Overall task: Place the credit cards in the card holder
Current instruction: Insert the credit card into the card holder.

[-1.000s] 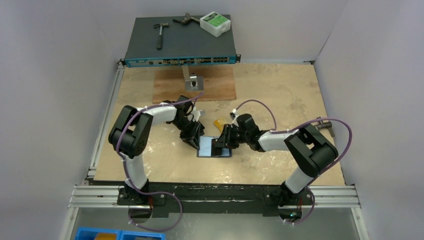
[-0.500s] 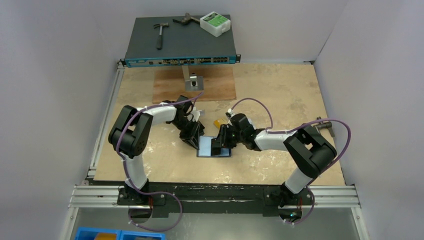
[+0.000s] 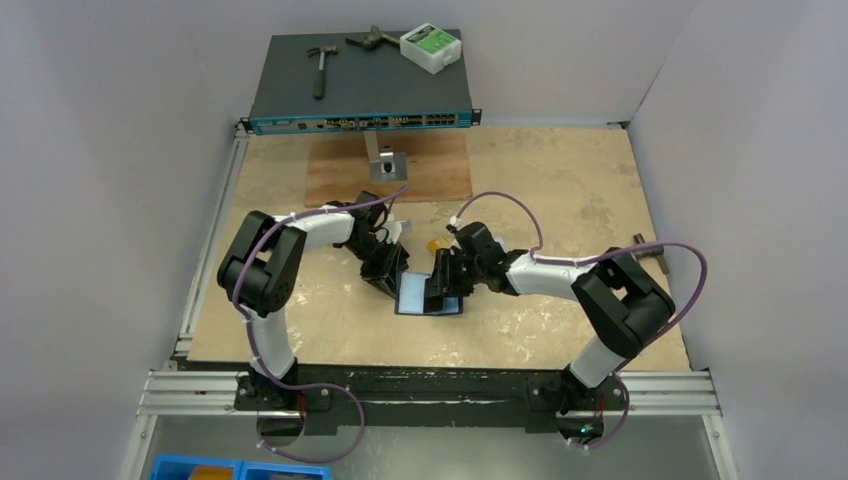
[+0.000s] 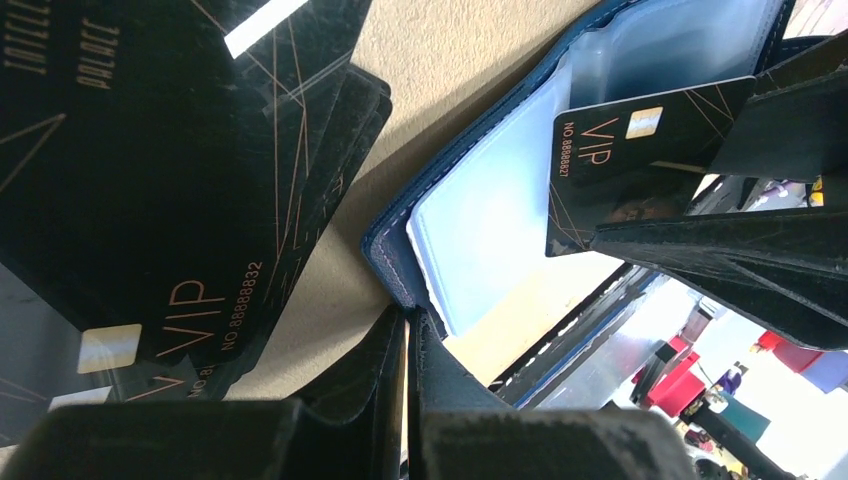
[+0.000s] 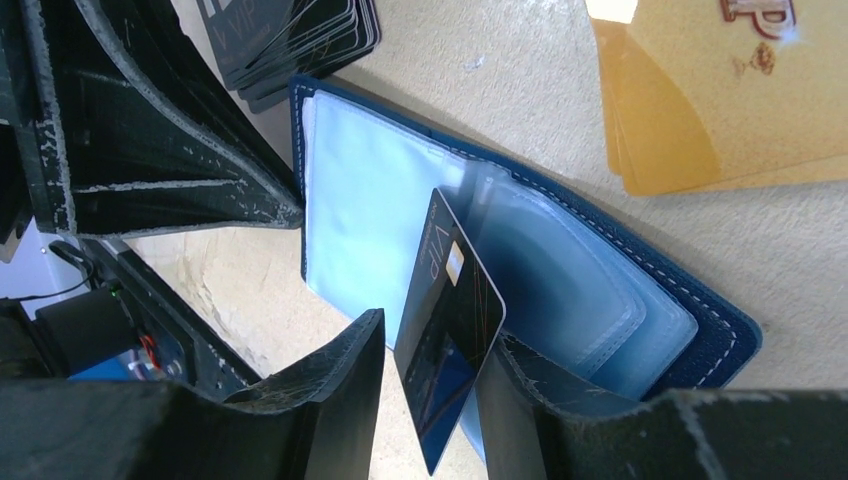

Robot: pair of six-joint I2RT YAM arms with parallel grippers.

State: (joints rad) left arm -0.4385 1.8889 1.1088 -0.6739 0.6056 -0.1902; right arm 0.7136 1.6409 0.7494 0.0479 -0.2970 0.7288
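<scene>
Right pincer [image 5: 440,335] part open around black card [image 5: 447,395] on edge over open card holder [image 5: 560,260], left pincer [image 4: 408,330] closed at its edge

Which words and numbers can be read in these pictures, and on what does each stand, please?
"VIP", "NO.88888832": top card of the black stack.
"PALACE": same card; the word beside it is unclear.
"VIP", "NO 8888827": black card between the right jaws, over the card holder.
Red letters on the gold cards: cut off, unreadable.
Print on the switch and white box: too small.
</scene>
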